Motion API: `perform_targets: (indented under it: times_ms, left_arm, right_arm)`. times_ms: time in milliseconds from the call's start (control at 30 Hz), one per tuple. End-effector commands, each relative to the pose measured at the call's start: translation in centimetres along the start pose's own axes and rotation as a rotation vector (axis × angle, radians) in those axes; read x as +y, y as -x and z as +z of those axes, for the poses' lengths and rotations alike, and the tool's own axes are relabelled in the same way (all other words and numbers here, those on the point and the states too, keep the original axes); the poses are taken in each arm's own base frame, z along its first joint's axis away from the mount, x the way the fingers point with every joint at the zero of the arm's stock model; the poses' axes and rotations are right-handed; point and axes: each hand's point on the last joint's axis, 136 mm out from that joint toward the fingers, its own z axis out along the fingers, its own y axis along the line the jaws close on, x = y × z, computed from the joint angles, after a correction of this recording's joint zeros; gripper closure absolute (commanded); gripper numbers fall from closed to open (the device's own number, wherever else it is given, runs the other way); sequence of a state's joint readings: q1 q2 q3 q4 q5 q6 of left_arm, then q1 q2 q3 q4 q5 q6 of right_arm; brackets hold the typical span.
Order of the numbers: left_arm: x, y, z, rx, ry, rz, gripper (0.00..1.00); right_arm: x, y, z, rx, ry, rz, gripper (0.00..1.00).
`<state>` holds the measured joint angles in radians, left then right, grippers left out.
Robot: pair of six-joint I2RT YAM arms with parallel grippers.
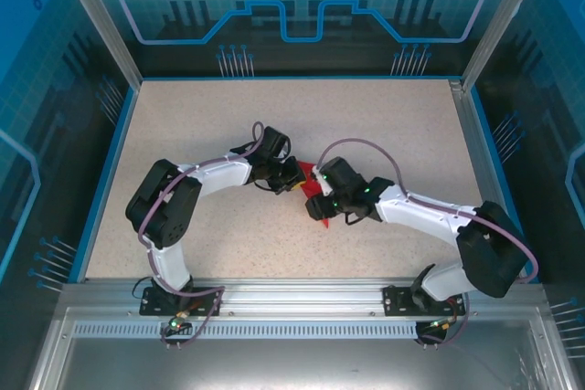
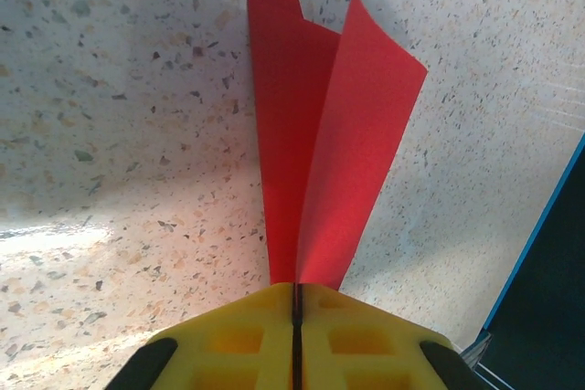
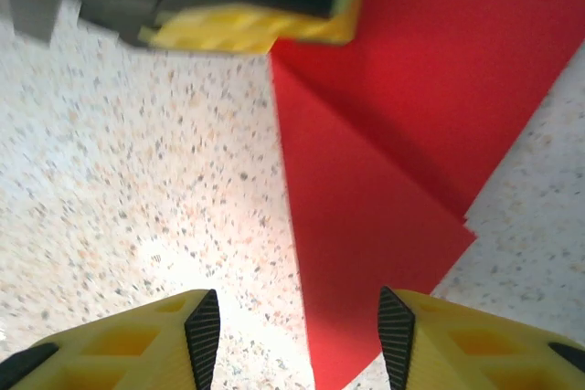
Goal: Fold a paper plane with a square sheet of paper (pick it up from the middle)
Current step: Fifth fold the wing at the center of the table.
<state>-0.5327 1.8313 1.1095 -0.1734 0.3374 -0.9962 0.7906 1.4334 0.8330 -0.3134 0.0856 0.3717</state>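
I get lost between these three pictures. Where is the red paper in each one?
Top external: the red paper is mid-table, between the tips of the two arms.
Left wrist: centre of the picture, fanning upward from the shut left gripper that pinches it.
Right wrist: right half, with its lower tip between the fingers of the open right gripper.
Shared landmark: the speckled table behind the paper in all three.

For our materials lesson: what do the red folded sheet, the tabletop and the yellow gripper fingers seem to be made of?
Red folded sheet: thin matte paper, judging by sharp creases and curling flaps. Tabletop: speckled, stone-look surface, possibly laminate. Yellow fingers: likely moulded plastic, with recessed pockets.
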Motion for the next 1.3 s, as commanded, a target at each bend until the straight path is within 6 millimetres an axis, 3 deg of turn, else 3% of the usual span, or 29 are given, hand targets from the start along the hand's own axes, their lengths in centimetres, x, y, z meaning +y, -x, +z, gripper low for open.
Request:
perform_targets:
  times_ms: [0,267,300,533,900,1267]
  left_arm:
    - [-0.6,0.1,-0.9,-0.014,-0.022,-0.004,0.91]
    - [-0.6,0.1,-1.0,-0.010,-0.020,-0.005,0.90]
    - [-0.6,0.1,-1.0,-0.010,-0.021,-0.004,0.90]
    - [-0.6,0.1,-1.1,-0.011,-0.021,-0.006,0.90]
    - [-0.5,0.0,-1.0,-0.008,-0.018,-0.007,0.90]
    - [-0.4,0.0,-1.1,-0.011,-0.010,-0.006,0.90]
  right_arm:
    - [-1.2,0.1,0.7,-0.047,-0.174,-0.072,0.47]
    - [-0.4,-1.0,2.5,-0.006,-0.302,-0.161,0.48]
    - [0.0,-0.2,2.4,-0.019,-0.321,-0.168,0.48]
    - [-0.4,-0.5,3.4,0.014,-0.432,-0.200,0.57]
    - [-1.1,-0.8,4.0,0.047,-0.504,-0.194,0.64]
    - [-1.0,-0.3,3.4,0.020,-0.491,-0.187,0.79]
